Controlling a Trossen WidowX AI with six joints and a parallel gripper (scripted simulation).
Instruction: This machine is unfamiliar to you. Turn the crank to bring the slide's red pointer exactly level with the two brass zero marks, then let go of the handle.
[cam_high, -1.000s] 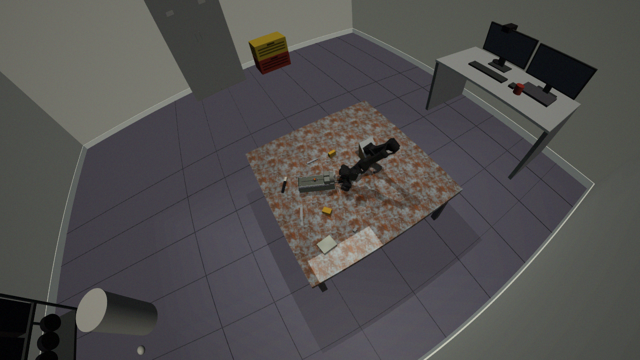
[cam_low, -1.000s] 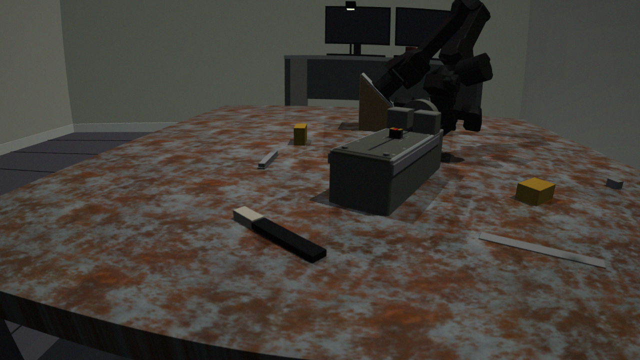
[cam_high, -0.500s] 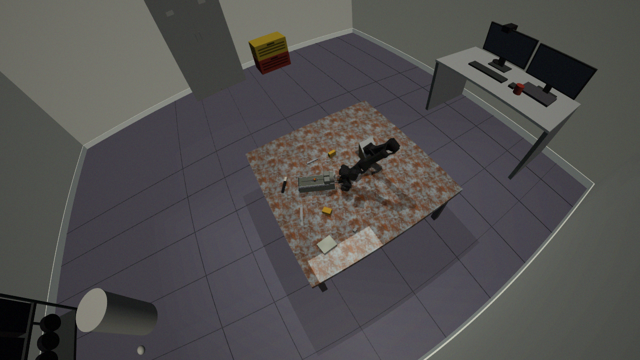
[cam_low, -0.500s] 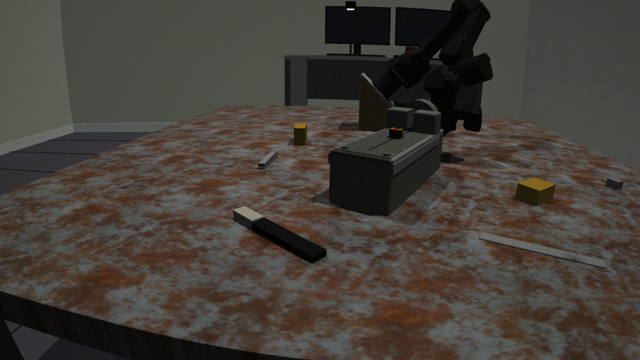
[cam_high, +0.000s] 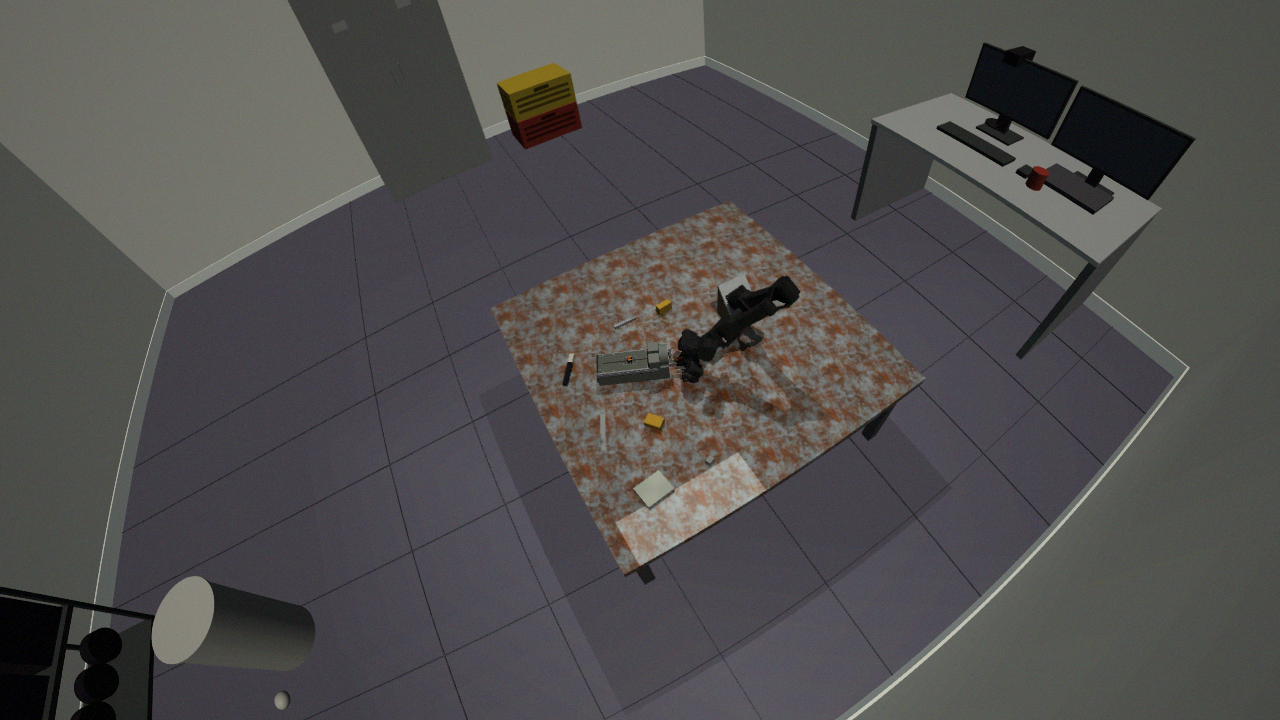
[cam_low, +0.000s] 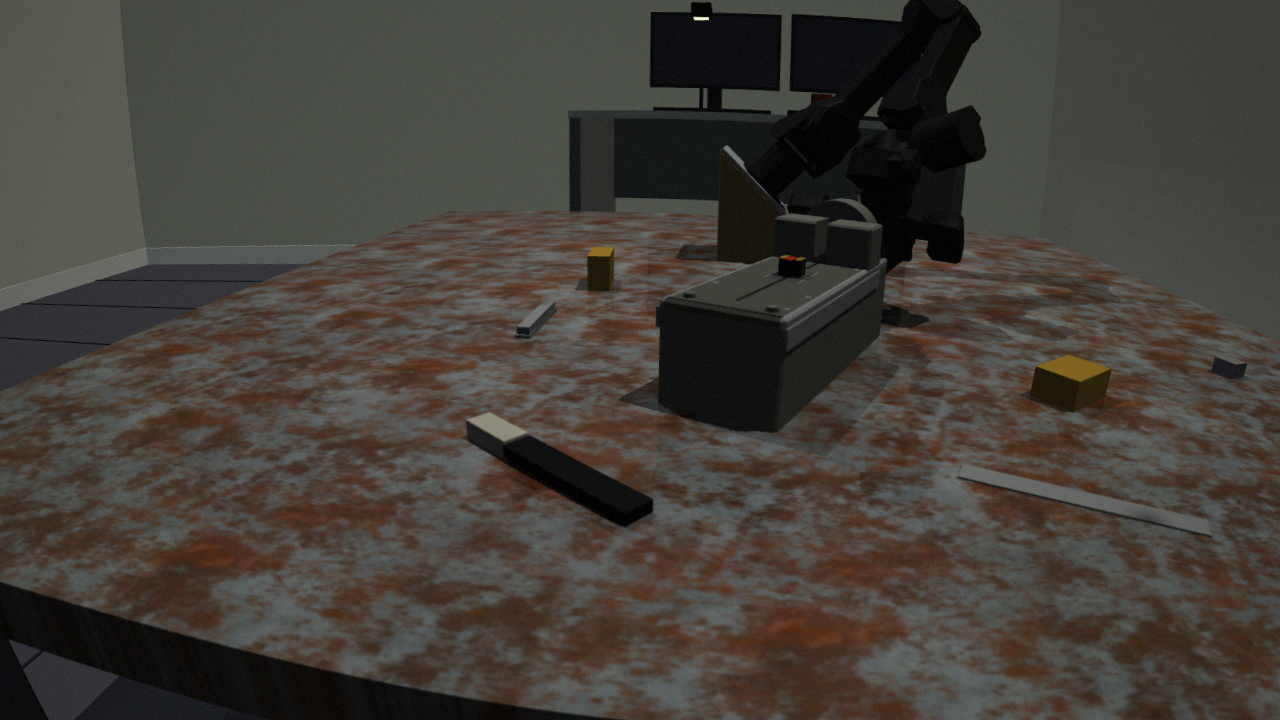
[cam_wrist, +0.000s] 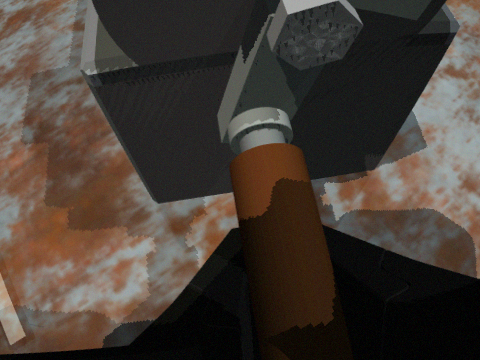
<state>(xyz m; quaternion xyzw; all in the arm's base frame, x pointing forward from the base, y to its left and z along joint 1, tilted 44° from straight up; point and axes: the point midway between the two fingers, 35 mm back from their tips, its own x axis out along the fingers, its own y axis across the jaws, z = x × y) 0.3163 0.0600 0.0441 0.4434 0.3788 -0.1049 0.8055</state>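
Observation:
The grey machine box (cam_high: 632, 374) (cam_low: 723, 362) (cam_wrist: 165, 135) stands on the table. On its top face sits the slide with the red pointer (cam_high: 630, 359) (cam_low: 792, 260), partway along the slot. The brass zero marks are too small to tell apart, so I cannot tell whether the pointer is level with them. In the wrist view the crank arm (cam_wrist: 260, 85) runs down from the hex hub (cam_wrist: 319, 35) to the orange-brown handle (cam_wrist: 280, 225). My gripper (cam_wrist: 268, 239) is shut on that handle, at the machine's end facing the arm. The fingertips are mostly dark in the wrist view.
Yellow blocks (cam_high: 663, 307) (cam_high: 654, 422) (cam_low: 1069, 382) lie on both sides of the machine. A black-and-white bar (cam_high: 568, 369) (cam_low: 572, 474) and a flat pale strip (cam_high: 603, 431) (cam_low: 1078, 499) lie near its end away from the arm. A wedge-shaped block (cam_low: 744, 210) stands near the arm.

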